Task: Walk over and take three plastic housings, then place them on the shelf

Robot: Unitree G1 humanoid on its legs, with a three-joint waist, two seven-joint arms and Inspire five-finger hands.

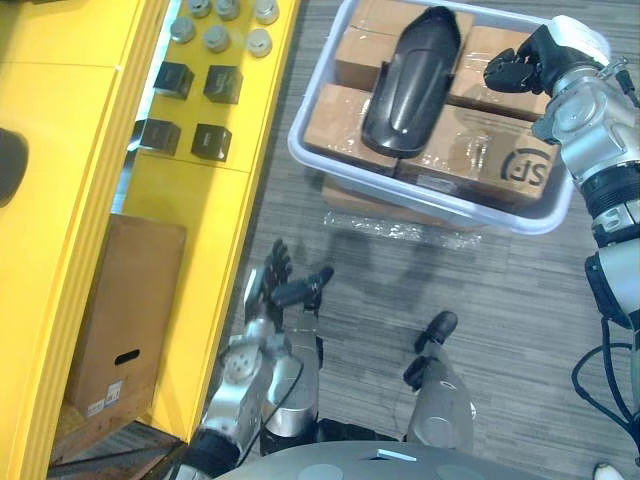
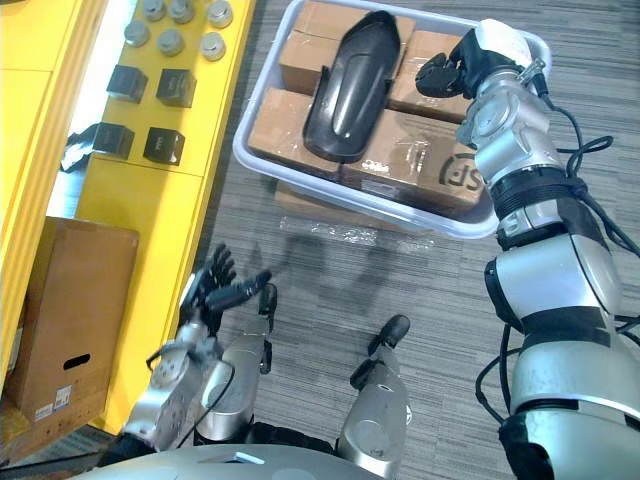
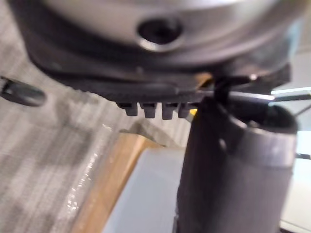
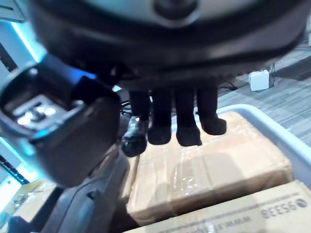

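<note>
Black plastic housing: lies flat on the taped cardboard boxes inside the pale plastic tub, the single such part to be made out there. Long axis: runs away from the robot, narrow end toward the tub's far side, broad rounded end toward the near rim, leaning a little to the robot's left on the near end.

Right hand: hovers over the tub's far right corner, above the boxes, touching nothing. Fingers: hang loose, relaxed and slightly bent, empty. Tips turned toward the housing, to the robot's left of them, near but apart, with a strip of bare cardboard between.

Left hand: hangs low beside the front of the yellow shelf, fingers straight and spread, holding nothing, well apart from the tub.

Nearer hand by far: the right. Probably calls for a sideways reach to the robot's left across the boxes, meeting the housing on its long flank near the narrow far end, not end-on. Likely best taken across the short width, thumb on one side and fingers on the other. Too long, by the look of it, for a lengthwise grasp in one hand.

Shelf to the robot's left, already carrying small black blocks and grey round caps; what looks like another housing already on it.
</note>
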